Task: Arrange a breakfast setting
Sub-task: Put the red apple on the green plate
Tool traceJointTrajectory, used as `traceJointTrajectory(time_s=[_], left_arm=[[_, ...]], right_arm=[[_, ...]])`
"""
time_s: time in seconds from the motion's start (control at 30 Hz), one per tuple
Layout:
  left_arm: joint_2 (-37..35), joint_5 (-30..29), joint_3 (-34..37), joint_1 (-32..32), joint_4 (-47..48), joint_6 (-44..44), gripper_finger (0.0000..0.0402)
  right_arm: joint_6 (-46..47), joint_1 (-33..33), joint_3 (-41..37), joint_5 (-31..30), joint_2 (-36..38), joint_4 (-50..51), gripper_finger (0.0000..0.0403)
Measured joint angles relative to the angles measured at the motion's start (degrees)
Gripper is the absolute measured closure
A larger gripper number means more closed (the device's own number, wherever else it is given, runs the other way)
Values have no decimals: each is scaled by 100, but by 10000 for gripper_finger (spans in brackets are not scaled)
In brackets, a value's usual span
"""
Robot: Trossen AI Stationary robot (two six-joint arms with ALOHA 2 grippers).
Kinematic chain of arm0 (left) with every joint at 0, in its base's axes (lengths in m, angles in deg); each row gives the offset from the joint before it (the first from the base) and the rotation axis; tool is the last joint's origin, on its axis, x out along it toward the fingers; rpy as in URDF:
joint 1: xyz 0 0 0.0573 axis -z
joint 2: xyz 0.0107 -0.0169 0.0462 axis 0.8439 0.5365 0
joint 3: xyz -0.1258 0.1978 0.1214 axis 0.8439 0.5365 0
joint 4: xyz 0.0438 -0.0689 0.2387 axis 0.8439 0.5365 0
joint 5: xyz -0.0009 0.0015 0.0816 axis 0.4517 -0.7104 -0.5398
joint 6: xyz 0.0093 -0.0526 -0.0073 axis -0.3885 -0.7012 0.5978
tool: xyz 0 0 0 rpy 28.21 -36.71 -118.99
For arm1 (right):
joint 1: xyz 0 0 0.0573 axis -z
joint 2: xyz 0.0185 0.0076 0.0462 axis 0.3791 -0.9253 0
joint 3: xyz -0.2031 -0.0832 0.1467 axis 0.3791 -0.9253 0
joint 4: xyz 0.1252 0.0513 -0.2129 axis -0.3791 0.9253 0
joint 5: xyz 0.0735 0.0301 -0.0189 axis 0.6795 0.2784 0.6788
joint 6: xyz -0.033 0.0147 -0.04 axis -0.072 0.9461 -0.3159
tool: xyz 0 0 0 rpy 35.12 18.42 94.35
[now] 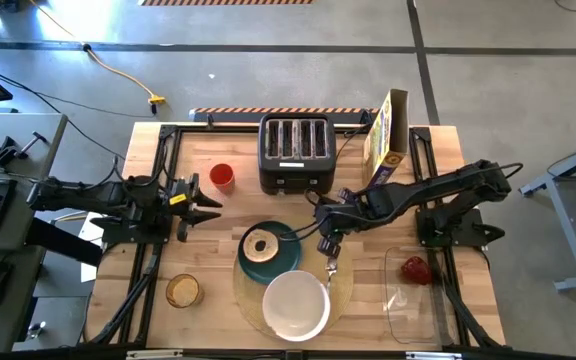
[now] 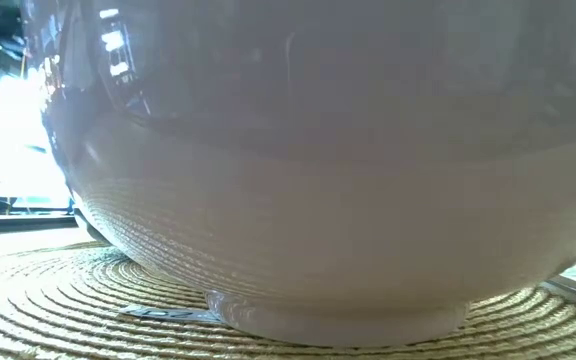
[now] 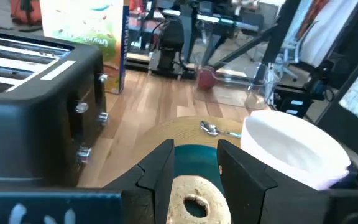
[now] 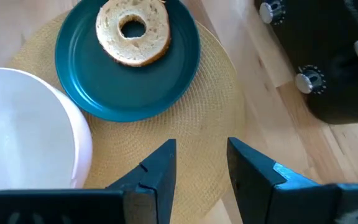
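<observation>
Overhead illumination was even and moderately bright; the table (image 1: 218, 300) showed only short, soft shadows beneath the arms. The floor beyond the table carried a flat grey sheen without hard glare. In the low view, the white bowl (image 2: 318, 180) filled the picture and was out of focus, with window-like highlights on its upper wall and strong overexposure in the room behind it. The placemat (image 2: 58, 310) weave was sharper. The left wrist view was soft, its background blurred. The right wrist view was sharp on the teal plate (image 4: 129, 68); the toaster (image 4: 334, 56) knobs showed small specular highlights.
</observation>
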Motion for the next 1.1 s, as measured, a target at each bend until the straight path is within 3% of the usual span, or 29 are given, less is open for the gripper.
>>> traceJointTrajectory(time_s=[0.4, 1.1], left_arm=[[-406, 92, 1150, -2, -985, -46, 289], [-411, 519, 1260, 72, -1012, 166, 289]], right_arm=[[154, 166, 0, -4, 769, 766, 281], [438, -270, 0, -446, 1657, 1755, 281]])
